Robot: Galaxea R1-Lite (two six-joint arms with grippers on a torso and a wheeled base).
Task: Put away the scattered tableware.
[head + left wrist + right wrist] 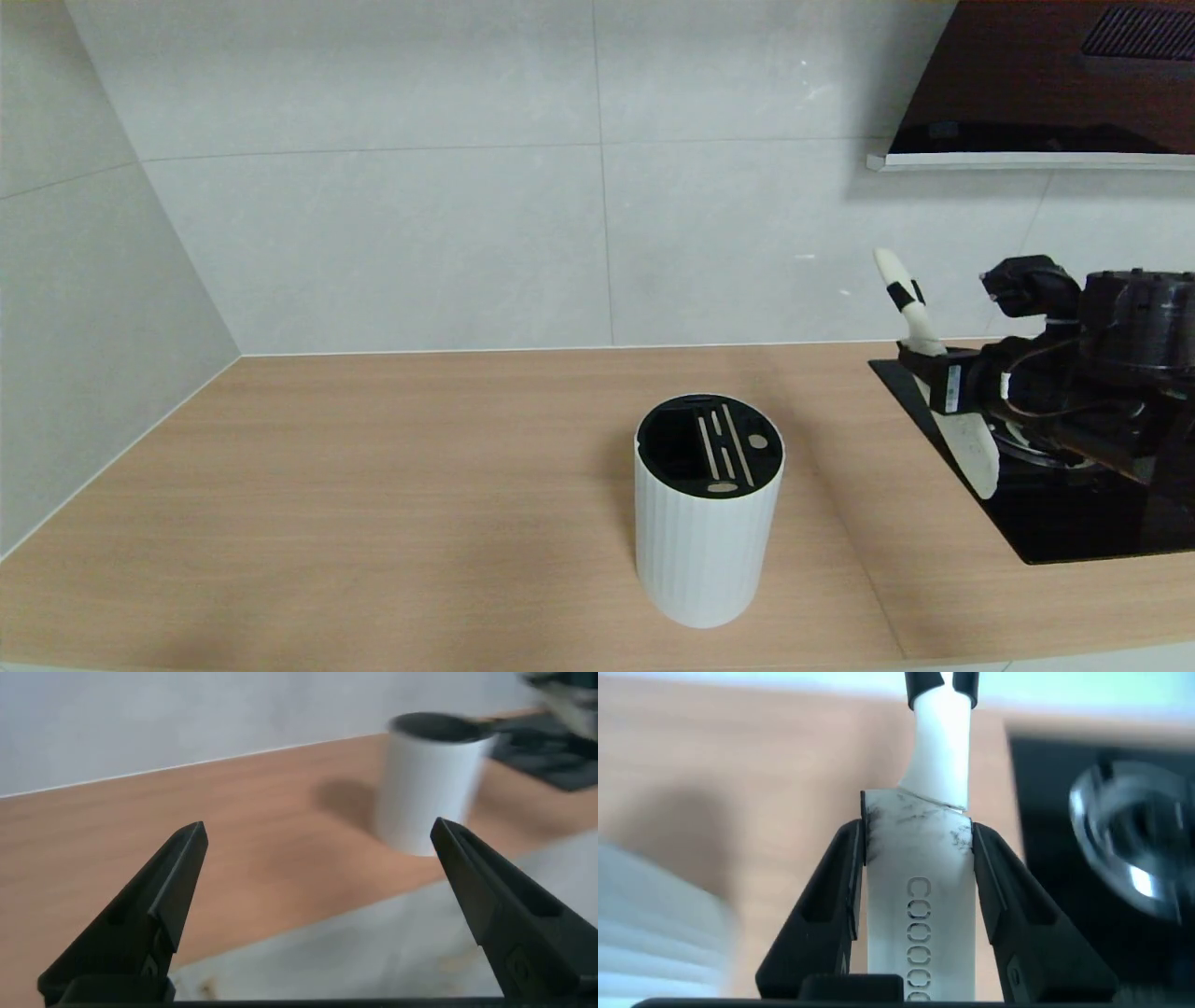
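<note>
Currently the right gripper (938, 383) sits at the right side of the scene, above the far-left corner of the black cooktop (1064, 532). Its fingers are pinched on a white knife (976, 457), one on each narrow edge of the blade, close to where the handle starts. The knife is tilted: the pale handle w/ a black band points up and back toward the wall (420, 233), while the blade tip points down toward the cooktop w/o touching it, as far as I can tell. In the right wrist view the right gripper (918, 835) clamps the knife (938, 747) at the wider, smudged blade part, and a round metal burner (1130, 840) shows off to one side.

A white ribbed holder (707, 541) stands upright on the wooden counter (420, 467), approx. mid-counter and near the front edge, well apart from the knife and to its left. Its black top has one large opening, several narrow slots and a couple of small holes.

The left gripper (318, 831) has its fingers spread wide w/ nothing between them, and hangs over the counter (187, 840) near the front edge. The holder (430, 784) is farther off beyond it.

A dark hood (1046, 84) hangs on the wall above the cooktop.
</note>
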